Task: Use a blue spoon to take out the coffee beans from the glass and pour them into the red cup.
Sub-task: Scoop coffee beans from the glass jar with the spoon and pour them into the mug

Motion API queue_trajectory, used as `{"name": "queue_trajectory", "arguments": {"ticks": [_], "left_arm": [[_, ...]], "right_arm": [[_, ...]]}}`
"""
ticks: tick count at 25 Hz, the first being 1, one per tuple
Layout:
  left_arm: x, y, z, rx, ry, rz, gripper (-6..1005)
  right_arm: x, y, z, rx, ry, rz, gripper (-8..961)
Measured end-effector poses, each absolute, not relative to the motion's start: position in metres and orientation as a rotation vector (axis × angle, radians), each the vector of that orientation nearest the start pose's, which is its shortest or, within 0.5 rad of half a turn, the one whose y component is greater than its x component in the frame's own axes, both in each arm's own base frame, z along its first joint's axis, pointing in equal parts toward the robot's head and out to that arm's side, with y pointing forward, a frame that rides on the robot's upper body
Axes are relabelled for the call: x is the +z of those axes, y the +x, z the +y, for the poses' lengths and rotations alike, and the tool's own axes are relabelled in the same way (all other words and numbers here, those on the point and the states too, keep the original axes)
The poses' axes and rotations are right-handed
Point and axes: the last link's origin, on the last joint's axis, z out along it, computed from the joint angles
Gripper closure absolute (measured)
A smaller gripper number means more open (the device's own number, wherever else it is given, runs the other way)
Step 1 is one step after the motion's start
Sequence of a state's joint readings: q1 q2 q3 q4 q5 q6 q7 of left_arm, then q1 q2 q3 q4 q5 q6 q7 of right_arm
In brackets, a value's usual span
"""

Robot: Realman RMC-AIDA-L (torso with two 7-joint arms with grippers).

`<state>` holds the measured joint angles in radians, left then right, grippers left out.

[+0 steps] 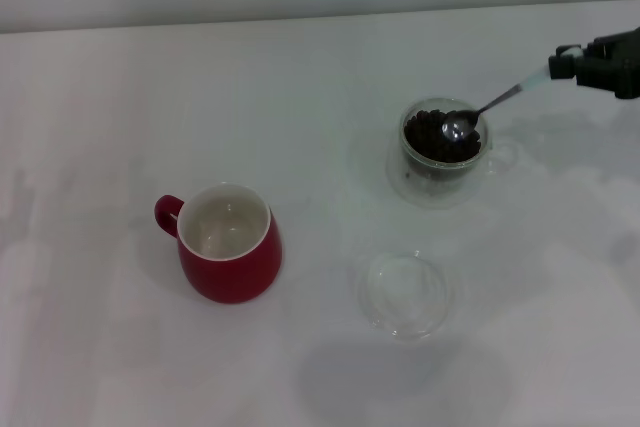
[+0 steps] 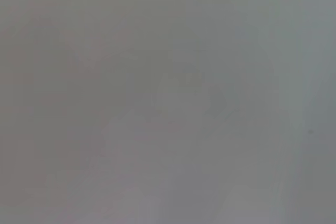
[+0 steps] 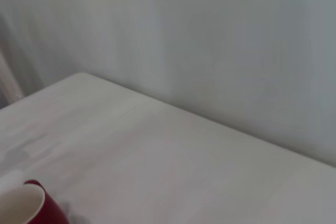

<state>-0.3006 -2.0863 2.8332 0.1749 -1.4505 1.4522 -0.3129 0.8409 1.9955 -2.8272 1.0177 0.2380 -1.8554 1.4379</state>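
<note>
Metal spoon bowl over the coffee beans (image 1: 432, 137).
Right end effector (image 1: 572, 64) clamps the blue spoon (image 1: 487, 107) above the glass (image 1: 441, 152); red cup (image 1: 230, 243) stands well apart.

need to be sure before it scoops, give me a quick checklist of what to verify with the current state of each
1. Spoon held by the right gripper: ok, handle runs into it at the head view's right edge.
2. Spoon bowl over the beans in the glass: ok.
3. Beans on the spoon: not ok, bowl looks bare and shiny.
4. Red cup upright, open and empty: ok.
5. Path from glass to cup: ok; the clear dish lies nearer the robot.
6. Left gripper: cannot tell, not in view.
</note>
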Motion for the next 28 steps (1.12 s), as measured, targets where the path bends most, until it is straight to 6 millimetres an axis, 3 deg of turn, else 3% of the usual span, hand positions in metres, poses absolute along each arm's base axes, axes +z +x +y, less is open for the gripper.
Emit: {"name": "queue_trajectory", "arguments": {"ticks": [11,28], "left_arm": [[-0.004,-0.347,0.267,-0.923,-1.397,-0.664,269],[-0.004,-0.347,0.267,-0.917,-1.407,-0.659,269]], "right_arm": [[0.109,0.301,0.338,0.413,-2.485,0.942,806],[0.105,0.311,0.335,0.515,-2.297,1.394,806]]}}
